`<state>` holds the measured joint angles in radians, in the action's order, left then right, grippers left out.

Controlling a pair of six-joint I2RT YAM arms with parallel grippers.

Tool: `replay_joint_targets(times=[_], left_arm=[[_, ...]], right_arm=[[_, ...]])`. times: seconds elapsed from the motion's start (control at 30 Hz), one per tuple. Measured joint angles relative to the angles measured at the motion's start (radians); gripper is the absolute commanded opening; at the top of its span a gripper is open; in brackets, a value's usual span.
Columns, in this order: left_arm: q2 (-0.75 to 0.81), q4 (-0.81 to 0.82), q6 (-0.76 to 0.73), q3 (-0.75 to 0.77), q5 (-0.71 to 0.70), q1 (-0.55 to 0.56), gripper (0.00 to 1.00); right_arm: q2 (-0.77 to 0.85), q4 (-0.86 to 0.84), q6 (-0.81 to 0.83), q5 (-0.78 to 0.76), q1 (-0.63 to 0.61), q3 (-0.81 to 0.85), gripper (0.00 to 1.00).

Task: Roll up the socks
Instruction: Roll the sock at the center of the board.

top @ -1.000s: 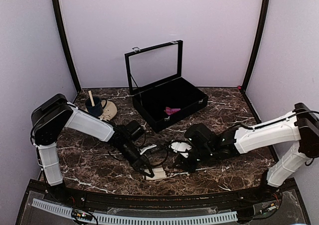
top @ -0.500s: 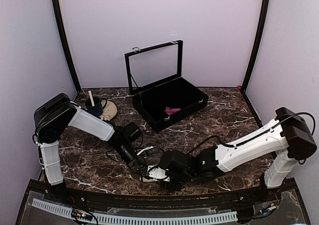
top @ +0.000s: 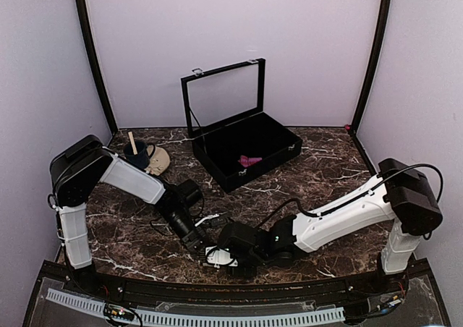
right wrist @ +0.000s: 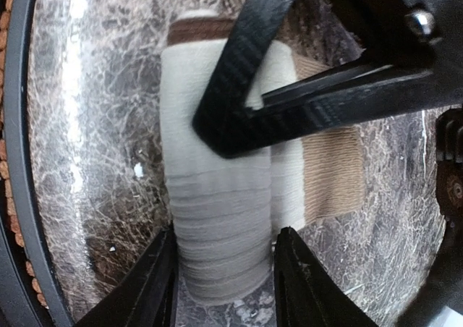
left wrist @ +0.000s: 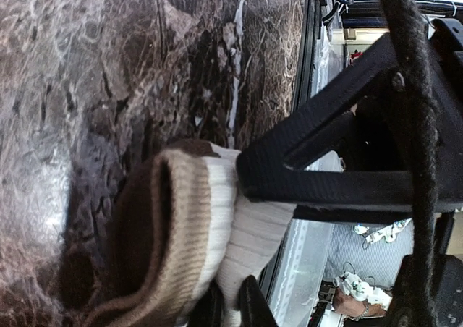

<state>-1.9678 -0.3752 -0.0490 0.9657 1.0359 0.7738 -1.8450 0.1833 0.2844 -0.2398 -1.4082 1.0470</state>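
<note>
Item 1, cream sock (right wrist: 217,218): lies on the dark marble table (top: 325,168) close to its near edge, between the two arms. Most of it is wound into a ribbed cylinder. A flat stretch shows beside the roll, ending in a cuff (left wrist: 145,218) banded tan and brown. The cuff rests on the table surface.

Item 2, left gripper (left wrist: 231,287): the jaws are nearly together and pinched on a fold of the cream cloth at the edge of the roll. One of its black fingers crosses over the top of the roll in the right wrist view.

Item 3, right gripper (right wrist: 226,234): low over the same sock, jaws apart, one finger on each side of the roll and close against it. Whether the fingers press the cloth cannot be told.

Item 4, pink sock (top: 251,160): a small crumpled piece inside the black case (top: 268,169), toward its front right. It is well apart from both grippers.

Item 5, case: stands at the back middle of the table, its glazed lid (top: 223,95) raised upright.

Item 6, left rear: a dark blue cup (top: 136,155) with a pale stick standing in it, on a beige saucer (top: 158,160).
</note>
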Motion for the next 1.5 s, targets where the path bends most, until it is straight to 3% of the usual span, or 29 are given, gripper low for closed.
replay_joint_targets(times=[0.3, 0.57, 0.73, 1.0, 1.17, 1.5], left_arm=[[-0.017, -0.032, -0.027, 0.0, 0.031, -0.014, 0.0], [-0.031, -0.072, -0.042, 0.015, 0.041, -0.024, 0.0], [-0.035, -0.101, -0.045, 0.032, 0.029, -0.029, 0.11], [0.008, -0.077, 0.003, 0.014, -0.026, -0.04, 0.17], [0.092, -0.006, 0.058, -0.043, -0.101, -0.056, 0.27], [0.275, 0.128, 0.18, -0.166, -0.273, -0.072, 0.31]], right_arm=[[-0.02, 0.002, 0.044, 0.024, 0.013, 0.014, 0.29], [-0.038, 0.005, 0.084, 0.069, 0.032, 0.034, 0.12], [-0.042, 0.017, 0.076, 0.095, 0.036, 0.044, 0.0], [-0.05, 0.048, 0.035, 0.174, 0.07, 0.071, 0.0], [-0.059, 0.055, -0.007, 0.233, 0.1, 0.088, 0.0], [-0.08, 0.118, -0.078, 0.345, 0.143, 0.138, 0.0]])
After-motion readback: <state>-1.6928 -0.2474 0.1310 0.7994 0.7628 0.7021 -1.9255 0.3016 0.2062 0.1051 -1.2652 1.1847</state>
